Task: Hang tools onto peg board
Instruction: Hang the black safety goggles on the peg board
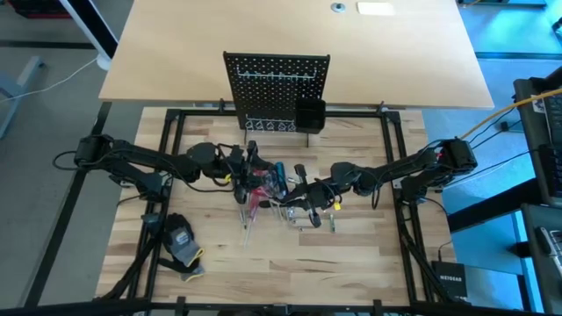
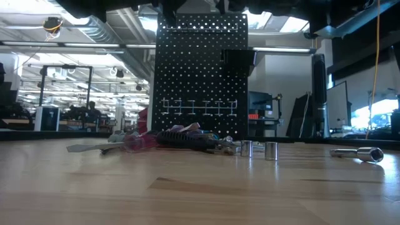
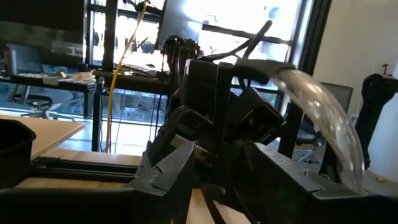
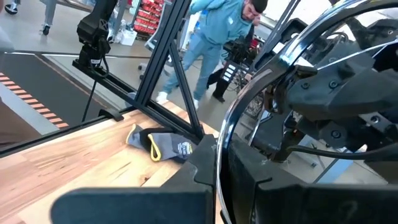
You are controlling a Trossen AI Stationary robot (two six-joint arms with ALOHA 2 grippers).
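A: The tools are seen heaped in a small pile at the middle of the wooden table, in front of the peg board; the board is stood upright at the far side, with a row of wire hooks across it and a small black bin fixed at its right.

B: How are the grippers placed against that pile?

A: Both are met over it from opposite sides; the left gripper is held at the pile's left edge, the right gripper at its right edge; a curved silver bar is seen across the right wrist view, close against the gripper.

B: And the fingers?

A: The right gripper's fingers are drawn together; the left gripper's fingers are parted fairly wide, but whether a tool is caught between them cannot be told.

B: What else is shown?

A: In the low view, silver bits are stood just right of the pile, and a chrome socket tool is laid well apart at the right; a black-and-yellow glove is laid near the table's front left; a person in a light blue top is seen in the room beyond.
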